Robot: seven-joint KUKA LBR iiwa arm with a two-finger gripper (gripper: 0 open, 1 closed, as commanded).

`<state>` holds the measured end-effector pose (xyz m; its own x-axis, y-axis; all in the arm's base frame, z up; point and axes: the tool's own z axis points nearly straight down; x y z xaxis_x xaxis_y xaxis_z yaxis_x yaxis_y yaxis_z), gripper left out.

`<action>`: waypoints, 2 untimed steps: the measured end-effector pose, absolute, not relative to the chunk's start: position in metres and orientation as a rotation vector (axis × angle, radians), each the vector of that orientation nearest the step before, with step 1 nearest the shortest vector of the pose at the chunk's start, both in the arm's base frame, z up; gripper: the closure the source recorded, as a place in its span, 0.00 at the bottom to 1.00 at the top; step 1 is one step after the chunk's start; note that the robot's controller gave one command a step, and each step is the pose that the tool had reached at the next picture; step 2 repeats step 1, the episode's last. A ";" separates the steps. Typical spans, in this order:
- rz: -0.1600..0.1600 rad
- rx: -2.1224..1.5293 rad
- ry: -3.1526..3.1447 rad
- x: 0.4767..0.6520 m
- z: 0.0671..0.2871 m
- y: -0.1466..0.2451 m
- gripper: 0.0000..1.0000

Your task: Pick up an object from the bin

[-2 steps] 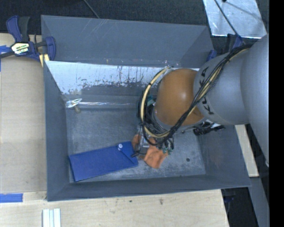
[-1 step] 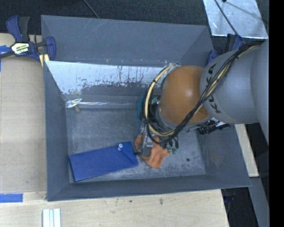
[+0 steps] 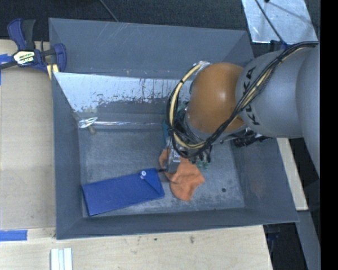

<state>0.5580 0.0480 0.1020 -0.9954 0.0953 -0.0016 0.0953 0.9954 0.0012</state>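
At the middle of the bin (image 3: 65,167) floor, just right of a flat blue pouch (image 3: 121,193), lies a crumpled orange cloth (image 3: 186,180). The jaws sit low at its upper left edge, hidden beneath the wrist, so I cannot tell whether they are open or gripping anything. The cloth looks light, soft and limp. It would likely bunch rather than slip, and a raised fold near its top seems the best hold.
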 end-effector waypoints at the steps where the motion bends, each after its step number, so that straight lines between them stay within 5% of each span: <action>1: 0.001 0.149 3.136 0.534 0.254 0.059 1.00; 2: 0.001 0.149 3.136 0.534 0.254 0.059 1.00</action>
